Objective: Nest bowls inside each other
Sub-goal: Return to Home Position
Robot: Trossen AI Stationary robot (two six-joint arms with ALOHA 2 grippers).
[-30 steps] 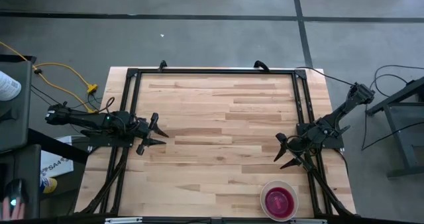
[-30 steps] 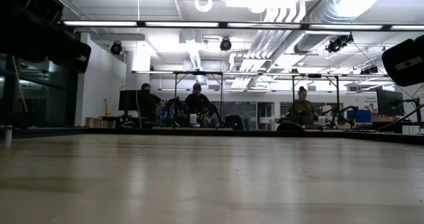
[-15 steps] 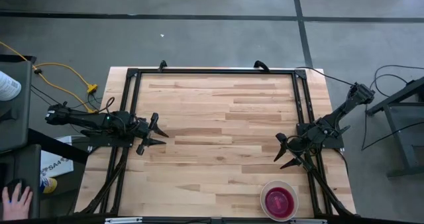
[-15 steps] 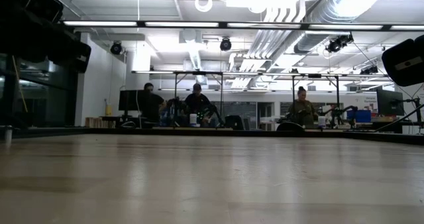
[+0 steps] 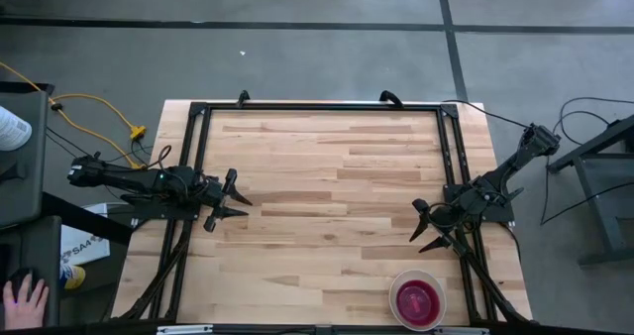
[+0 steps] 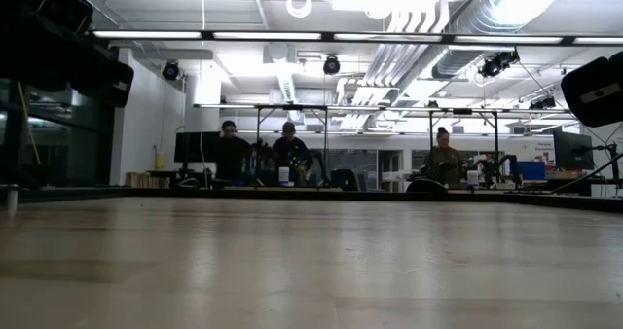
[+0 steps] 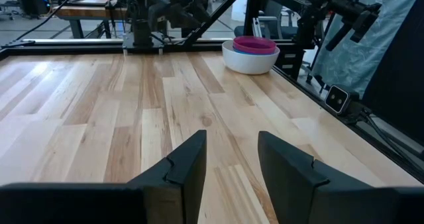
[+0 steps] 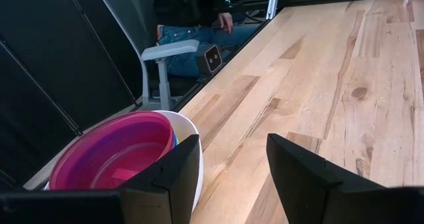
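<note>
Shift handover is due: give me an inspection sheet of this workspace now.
Surface: wooden table, bare apart from the bowls.
Job's things: pinkish-red bowl nested topmost in the white bowl at the table corner near the right arm; a blue rim shows beneath it.
Clutter: nothing seen.
Grippers: left gripper and right gripper at their table sides, fingers open, holding nothing.
Cables: yellow cable on the floor left of the table; black cables on the right.
Surroundings: a person's hand beside the table's left; people at desks behind.
</note>
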